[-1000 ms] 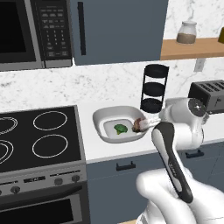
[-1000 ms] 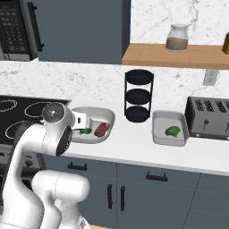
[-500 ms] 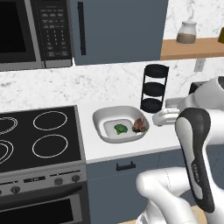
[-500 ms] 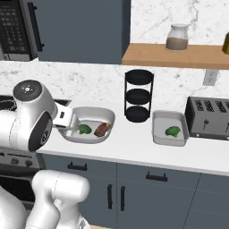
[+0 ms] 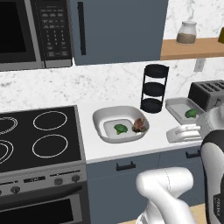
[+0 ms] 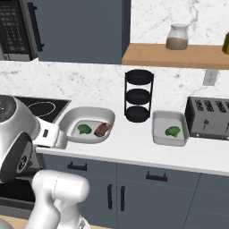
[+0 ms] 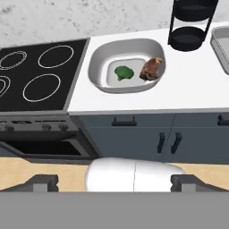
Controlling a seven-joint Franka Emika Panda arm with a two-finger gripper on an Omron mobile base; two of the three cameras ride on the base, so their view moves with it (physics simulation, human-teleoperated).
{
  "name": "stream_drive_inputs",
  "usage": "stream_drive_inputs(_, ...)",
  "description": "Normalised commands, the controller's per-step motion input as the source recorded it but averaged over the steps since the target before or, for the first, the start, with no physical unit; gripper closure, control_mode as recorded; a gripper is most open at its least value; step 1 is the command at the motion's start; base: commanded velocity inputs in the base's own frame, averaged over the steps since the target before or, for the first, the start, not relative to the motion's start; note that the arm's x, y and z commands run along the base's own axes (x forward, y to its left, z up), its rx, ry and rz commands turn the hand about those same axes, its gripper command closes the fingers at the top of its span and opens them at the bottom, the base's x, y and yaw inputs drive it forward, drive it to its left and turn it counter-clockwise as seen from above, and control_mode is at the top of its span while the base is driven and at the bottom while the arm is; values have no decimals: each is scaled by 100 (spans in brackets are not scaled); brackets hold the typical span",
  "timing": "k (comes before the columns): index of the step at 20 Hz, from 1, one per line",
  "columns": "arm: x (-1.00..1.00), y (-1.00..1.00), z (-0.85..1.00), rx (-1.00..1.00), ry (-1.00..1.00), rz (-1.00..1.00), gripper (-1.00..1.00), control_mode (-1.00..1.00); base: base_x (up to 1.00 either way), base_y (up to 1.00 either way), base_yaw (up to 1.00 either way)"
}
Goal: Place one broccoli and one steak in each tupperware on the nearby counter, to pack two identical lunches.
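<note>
The claw is wide open and holds nothing; its two dark tips stand far apart at the bottom of the hand view; it is pulled back off the tabletop, out in front of the cabinet drawers.

The big round-cornered tupperware sits on the tabletop just beside the stove; it has one broccoli and one steak in it, side by side; that lunch looks done.

The small tray tupperware sits on the far side of the black rack, next to the toaster; it has a broccoli in it but no steak.

No spare steak can be seen here; so the small tray lies off to the claw's right, past the rack, and the arm is over by the big one; I think a second steak must be found first, then carried to the right.
</note>
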Motion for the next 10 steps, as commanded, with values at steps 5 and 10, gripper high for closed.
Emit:
stream_drive_inputs(5, -30, 0, 33, -5, 0, 0, -100, -100, 0, 0, 0)
stream_drive_inputs(10, -32, 0, 57, 0, 0, 0, -100, -100, 0, 0, 0)
